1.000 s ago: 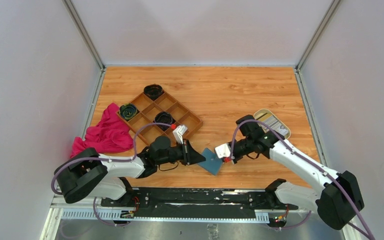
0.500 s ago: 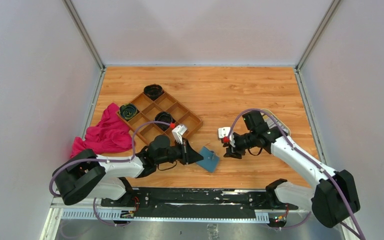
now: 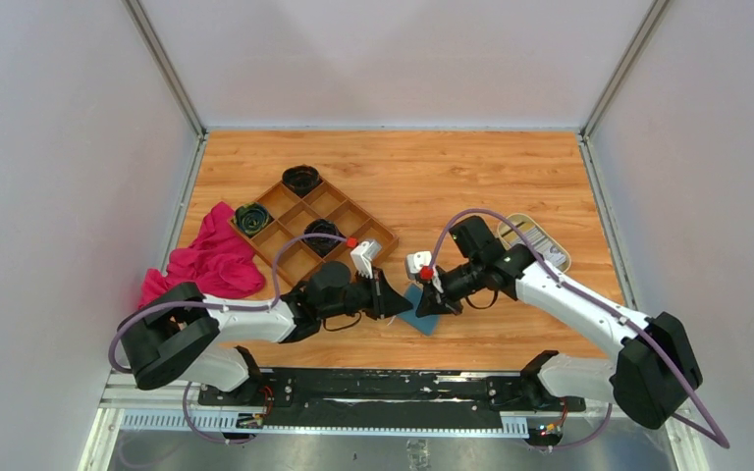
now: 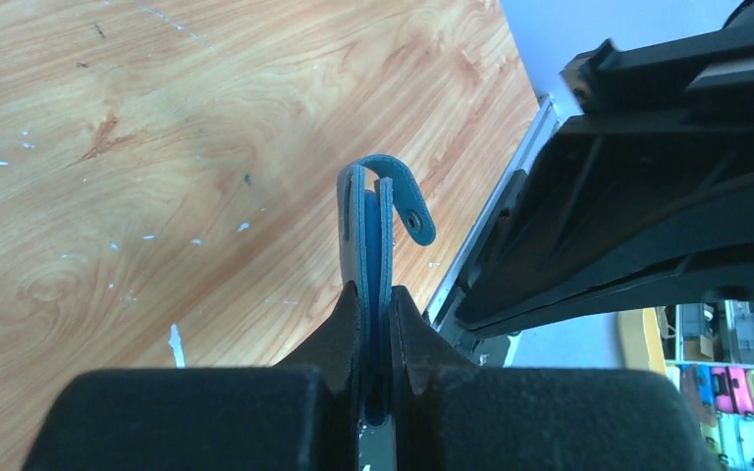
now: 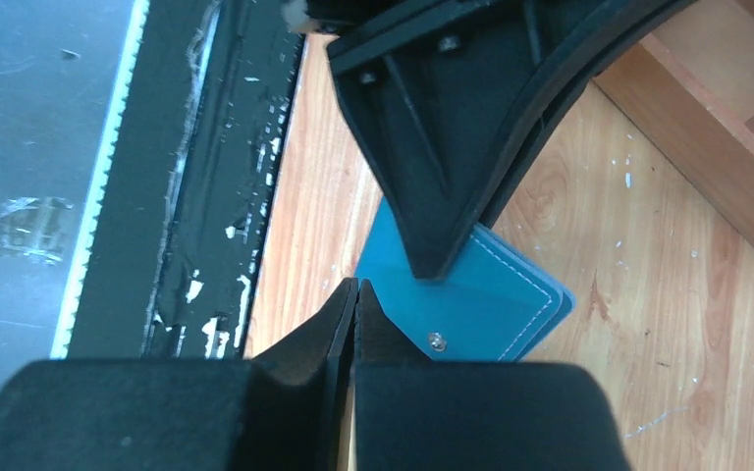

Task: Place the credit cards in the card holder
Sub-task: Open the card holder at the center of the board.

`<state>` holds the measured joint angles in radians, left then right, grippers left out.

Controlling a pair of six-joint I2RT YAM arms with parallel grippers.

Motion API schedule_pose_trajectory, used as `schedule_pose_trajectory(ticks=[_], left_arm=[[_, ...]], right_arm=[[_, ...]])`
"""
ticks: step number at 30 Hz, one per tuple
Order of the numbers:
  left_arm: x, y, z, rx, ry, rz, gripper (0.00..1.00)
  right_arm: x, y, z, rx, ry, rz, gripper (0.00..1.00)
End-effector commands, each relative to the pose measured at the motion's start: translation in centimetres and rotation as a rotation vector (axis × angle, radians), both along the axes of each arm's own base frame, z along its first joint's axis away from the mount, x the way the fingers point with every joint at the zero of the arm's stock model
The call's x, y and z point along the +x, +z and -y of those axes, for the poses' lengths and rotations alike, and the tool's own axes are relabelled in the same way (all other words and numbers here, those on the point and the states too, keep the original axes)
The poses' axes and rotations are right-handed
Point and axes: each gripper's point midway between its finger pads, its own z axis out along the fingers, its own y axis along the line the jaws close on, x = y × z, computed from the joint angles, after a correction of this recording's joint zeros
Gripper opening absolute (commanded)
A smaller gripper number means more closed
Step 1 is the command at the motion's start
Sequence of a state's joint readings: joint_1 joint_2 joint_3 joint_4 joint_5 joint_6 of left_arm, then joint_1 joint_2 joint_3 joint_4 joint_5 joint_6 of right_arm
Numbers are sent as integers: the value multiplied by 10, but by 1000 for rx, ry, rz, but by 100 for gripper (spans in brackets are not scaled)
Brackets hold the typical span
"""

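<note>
Because both arms crowd over it in the top view, only a teal sliver of the holder shows there, near the front edge of the wood-grain worktop. It is lifted off the wood.

The left fingers pinch it edge-on. It shows as two thin stitched leaves with the snap tab curling over the top.

The right fingers are pressed together with nothing visible between them. Their tips are at the holder's edge beside the metal stud, but contact is unconfirmed.

The cards lie in the cream oval tray, partly hidden by the right arm, and cannot be counted.

Versus half a second ago, the right arm has moved a little further in to the holder. The left fingers sit slightly further right.
</note>
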<state>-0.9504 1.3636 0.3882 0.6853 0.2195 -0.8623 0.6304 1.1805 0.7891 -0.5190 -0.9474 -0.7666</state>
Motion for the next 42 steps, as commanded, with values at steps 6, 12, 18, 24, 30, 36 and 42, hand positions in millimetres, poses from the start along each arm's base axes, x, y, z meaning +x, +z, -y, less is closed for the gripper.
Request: schedule_pose_trajectory(ticks=[6,12,18,24,30,36,42], left_arm=[[4,10,-2,-17,35,35,0],[-3,14,-2,-18,-14,77,0],[-11,19,-4,-15,-85,155,0],[-19,12,-6,38,-162,214,0],[-24,12,-2,55,-228,236,0],[-26,14,-1,58,-256,259,0],[-26,18,0,70,-273,278,0]], right_arm=[[47,-24,21,-255,-185,182,0],[68,-33,31,-324,-290,196,1],[60,-26,24,-277,-270,107,24],[50,-11,26,-204,-219,83,30],[33,0,24,-135,-113,108,32],[15,-12,25,-118,-17,81,42],[19,-22,26,-181,-60,1,49]])
